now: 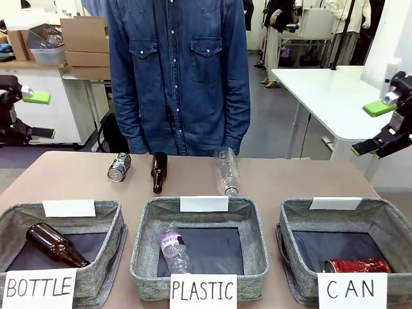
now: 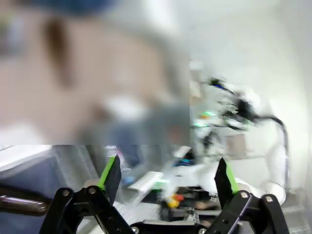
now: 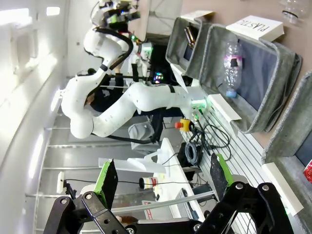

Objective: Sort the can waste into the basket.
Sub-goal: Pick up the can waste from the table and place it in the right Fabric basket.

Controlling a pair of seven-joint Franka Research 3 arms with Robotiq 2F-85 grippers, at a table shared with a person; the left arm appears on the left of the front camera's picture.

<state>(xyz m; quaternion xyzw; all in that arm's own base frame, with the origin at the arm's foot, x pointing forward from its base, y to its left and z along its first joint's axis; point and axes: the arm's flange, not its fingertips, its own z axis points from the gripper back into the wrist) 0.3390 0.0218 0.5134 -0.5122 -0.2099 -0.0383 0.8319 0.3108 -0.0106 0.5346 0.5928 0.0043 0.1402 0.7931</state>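
Front view: the red can (image 1: 356,265) already lies in the basket (image 1: 380,209) signed CAN, on your right. The dark can (image 1: 119,167) lies on its side on the table (image 1: 64,180), left of the middle, close in front of the person (image 1: 179,77) and near a brown bottle (image 1: 158,171). Both arms hang at the picture's edges. The left gripper (image 1: 38,116) and the right gripper (image 1: 372,127) have their jaws wide apart and hold nothing. The dark can looks like the one left to fetch. Bring the pads down across its round body, not its ends, and keep clear of the brown bottle.

Left wrist view: this is mostly blur, but you can see the left gripper (image 2: 168,178) spread wide with nothing between its pads.

Right wrist view: the right gripper (image 3: 163,180) is spread and empty too. A sliver of the red can (image 3: 308,171) shows in the basket (image 3: 287,131) at the picture's edge. Release low over that basket so the dark can doesn't bounce out.
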